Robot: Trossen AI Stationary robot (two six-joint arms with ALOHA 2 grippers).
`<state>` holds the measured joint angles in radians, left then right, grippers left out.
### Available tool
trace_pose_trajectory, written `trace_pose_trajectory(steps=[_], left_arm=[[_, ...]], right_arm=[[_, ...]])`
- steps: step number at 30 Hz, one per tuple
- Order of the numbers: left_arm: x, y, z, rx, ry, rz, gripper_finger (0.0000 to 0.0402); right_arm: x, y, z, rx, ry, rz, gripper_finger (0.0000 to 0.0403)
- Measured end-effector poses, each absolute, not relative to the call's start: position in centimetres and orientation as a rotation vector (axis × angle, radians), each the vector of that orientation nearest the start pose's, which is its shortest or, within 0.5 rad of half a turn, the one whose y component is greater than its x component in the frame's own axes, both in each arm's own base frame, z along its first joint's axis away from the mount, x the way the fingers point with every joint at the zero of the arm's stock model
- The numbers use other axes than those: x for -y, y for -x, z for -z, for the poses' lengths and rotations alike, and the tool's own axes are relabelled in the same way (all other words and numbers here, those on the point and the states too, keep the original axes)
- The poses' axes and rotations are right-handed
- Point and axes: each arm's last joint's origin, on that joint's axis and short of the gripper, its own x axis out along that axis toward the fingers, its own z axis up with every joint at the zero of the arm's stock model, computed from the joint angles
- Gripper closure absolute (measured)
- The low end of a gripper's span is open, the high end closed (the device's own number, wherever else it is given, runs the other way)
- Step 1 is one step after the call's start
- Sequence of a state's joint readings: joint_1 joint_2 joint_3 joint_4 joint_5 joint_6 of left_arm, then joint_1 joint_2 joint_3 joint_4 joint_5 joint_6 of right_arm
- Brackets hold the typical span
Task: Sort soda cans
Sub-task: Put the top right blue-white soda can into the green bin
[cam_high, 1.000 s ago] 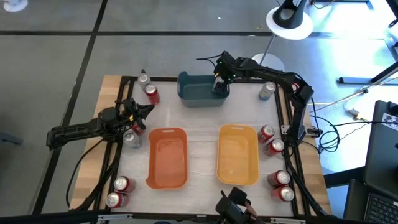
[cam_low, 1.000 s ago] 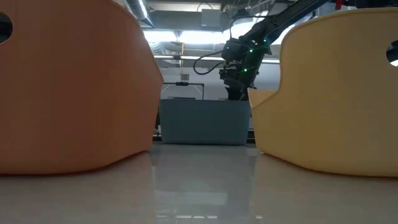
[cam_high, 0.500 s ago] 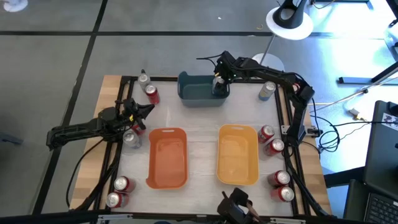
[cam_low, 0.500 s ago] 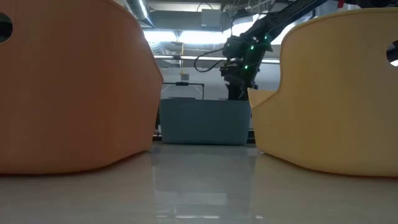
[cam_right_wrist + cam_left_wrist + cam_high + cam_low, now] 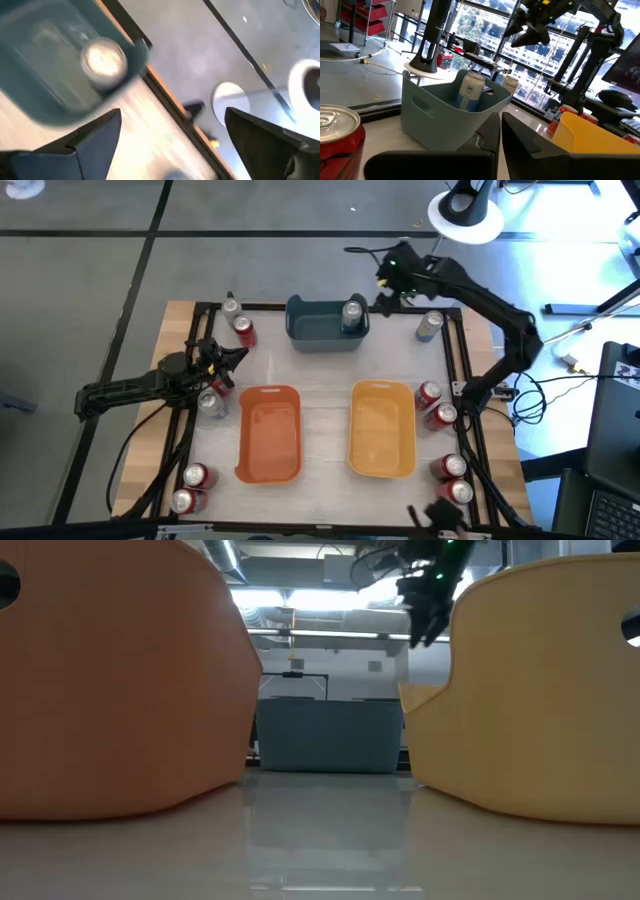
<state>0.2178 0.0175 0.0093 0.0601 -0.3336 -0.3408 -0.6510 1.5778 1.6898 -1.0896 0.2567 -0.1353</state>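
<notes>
No writing on any can is readable from here. The table (image 5: 330,405) carries three bins: an orange bin (image 5: 268,432) at about 7 o'clock of centre, a yellow bin (image 5: 382,428) at 5, a blue bin (image 5: 315,323) at 12. One silver can (image 5: 352,312) stands upright in the blue bin's right end, top facing up. Other cans stand upright round the edges: two at 10 o'clock (image 5: 238,323), one silver at 1 (image 5: 430,325), pairs at 3 (image 5: 433,404), at 5 (image 5: 452,478) and at 7 (image 5: 192,488). The right gripper (image 5: 385,286) hangs above the table's far edge, at 2 o'clock of the blue bin, fingers spread wide, empty. The left gripper (image 5: 222,367) waits at 9 o'clock, fingers closed, empty, a red can (image 5: 337,137) just beside it.
</notes>
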Motion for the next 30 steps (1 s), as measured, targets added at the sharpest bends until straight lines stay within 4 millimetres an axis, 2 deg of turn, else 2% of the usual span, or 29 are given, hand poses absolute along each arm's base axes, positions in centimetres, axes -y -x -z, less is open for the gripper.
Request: trace_pose_trajectory(steps=[6,11,16,22,30], left_arm=[[-3.0,-9.2,-17.1,0.146,0.335,-0.537,0.0391],[-3.0,-9.2,-17.1,0.145,0.335,-0.537,0.0391],[-3.0,-9.2,-17.1,0.146,0.335,-0.537,0.0391],[-3.0,-9.2,-17.1,0.146,0.335,-0.537,0.0391],[-3.0,-9.2,-17.1,0.152,0.357,-0.536,0.0391]], right_arm=[[18.3,-20.8,-38.8,-1.059,-0.181,0.818,0.0048],[19.1,-17.7,-36.8,-1.157,-0.340,0.882,0.0048],[21.0,-15.2,-33.8,-1.226,-0.453,0.972,0.0048],[22.6,-13.8,-31.0,-1.209,-0.510,1.032,0.0048],[23.3,-13.8,-28.6,-1.198,-0.554,1.035,0.0048]])
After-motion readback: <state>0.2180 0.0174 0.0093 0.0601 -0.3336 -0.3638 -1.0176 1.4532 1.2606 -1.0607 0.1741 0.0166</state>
